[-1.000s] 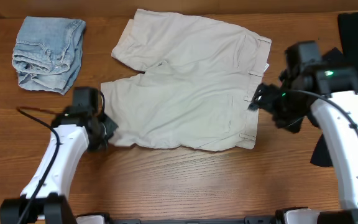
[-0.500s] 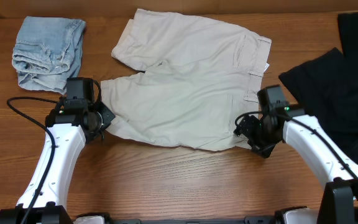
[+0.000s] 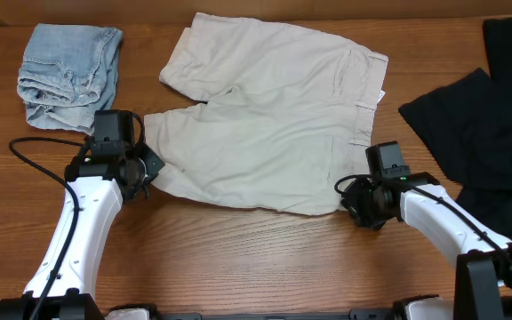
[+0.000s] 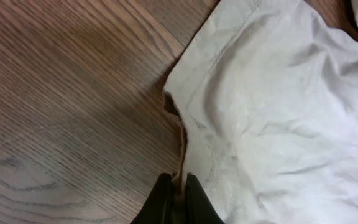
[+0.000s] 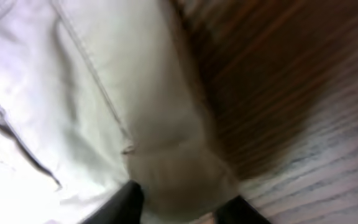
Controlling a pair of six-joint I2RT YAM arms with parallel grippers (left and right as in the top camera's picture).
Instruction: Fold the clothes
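Evidently, the pale beige cotton shorts (image 3: 265, 133) are pinched at the hem by the left gripper (image 4: 178, 182), with the right gripper (image 5: 182, 199) still closing at the waistband; a joint lift and fold-over is judged due.

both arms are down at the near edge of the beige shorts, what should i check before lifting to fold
1. Hem of the shorts in the left gripper: ok, shut on the edge.
2. Waistband corner in the right gripper: not yet; cloth sits between its jaws, but they are still closing.
3. Flatness of the shorts: ok, only light wrinkles.
4. The denim piece and the black clothes apart from the shorts: ok, bare table shows between them.
5. How many layers each gripper has: cannot tell.
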